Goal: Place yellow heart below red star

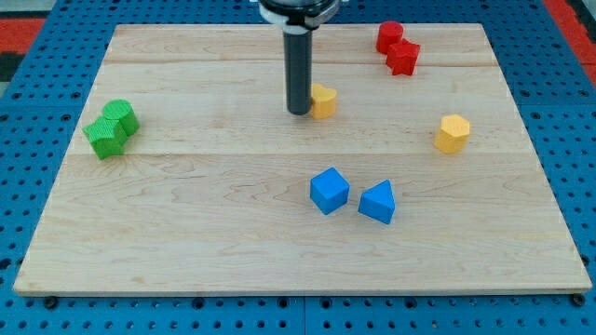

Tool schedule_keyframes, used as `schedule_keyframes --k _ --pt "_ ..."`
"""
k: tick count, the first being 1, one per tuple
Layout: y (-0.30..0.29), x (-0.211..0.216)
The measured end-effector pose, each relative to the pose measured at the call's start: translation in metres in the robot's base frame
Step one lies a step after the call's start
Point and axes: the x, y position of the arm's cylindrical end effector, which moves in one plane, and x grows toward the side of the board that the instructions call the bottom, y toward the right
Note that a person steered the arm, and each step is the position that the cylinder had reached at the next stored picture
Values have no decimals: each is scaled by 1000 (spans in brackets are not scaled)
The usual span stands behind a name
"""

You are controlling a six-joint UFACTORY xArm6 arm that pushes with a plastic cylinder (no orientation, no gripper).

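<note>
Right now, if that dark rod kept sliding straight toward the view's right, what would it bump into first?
My tip sits right against the left side of a yellow block, probably the heart, so that comes first. Beyond it the board looks free; the red blocks lie nearer the view's top.

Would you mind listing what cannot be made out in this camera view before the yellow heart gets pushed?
- Yellow block beside my tip: its left part is hidden by the rod, so its shape is unclear.
- Two red blocks: touching, too small to tell which is the star.
- Arm above the rod: cut off by the view's top.
</note>
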Motion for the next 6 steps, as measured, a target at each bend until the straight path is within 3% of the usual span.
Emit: schedule_keyframes --k 2,3,4,6 --pt "67 -1" --pt "69 -1" --pt "17 -2" --pt "98 -11"
